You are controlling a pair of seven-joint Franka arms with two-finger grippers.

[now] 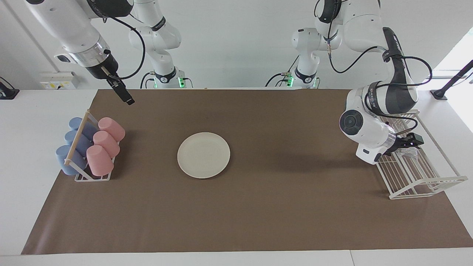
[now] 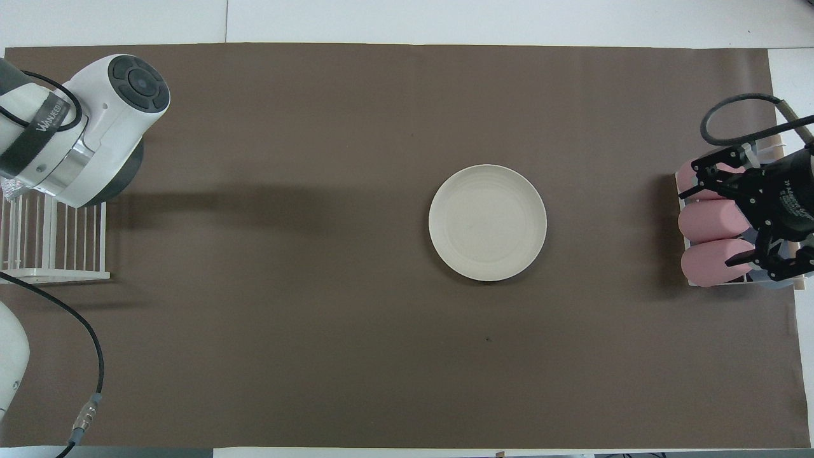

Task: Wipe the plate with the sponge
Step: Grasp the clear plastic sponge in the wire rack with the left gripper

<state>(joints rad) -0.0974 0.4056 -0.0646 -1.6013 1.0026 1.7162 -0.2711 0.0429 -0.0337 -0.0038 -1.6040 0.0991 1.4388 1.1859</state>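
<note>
The left gripper (image 1: 408, 145) reaches with spread fingers into the white wire rack (image 1: 425, 183) at the crinkly silver sponge (image 1: 409, 153). The right gripper (image 2: 741, 216), fingers spread too, hangs over pink cups (image 1: 105, 144). The round cream plate (image 1: 203, 155) lies mid-table.

Legible marks, few:

- Dark band round the left arm (image 2: 38, 130), overhead view: white lettering, reads roughly "WANJEED"; last letters uncertain. The same band (image 1: 375, 99) in the facing view carries white lettering, too small to read.
- Body of the right gripper (image 2: 725, 219), overhead view: a line of small white print, not legible.
- Plate (image 1: 203, 155), cups (image 1: 105, 144), wire rack (image 1: 417, 173): no markings seen.
</note>
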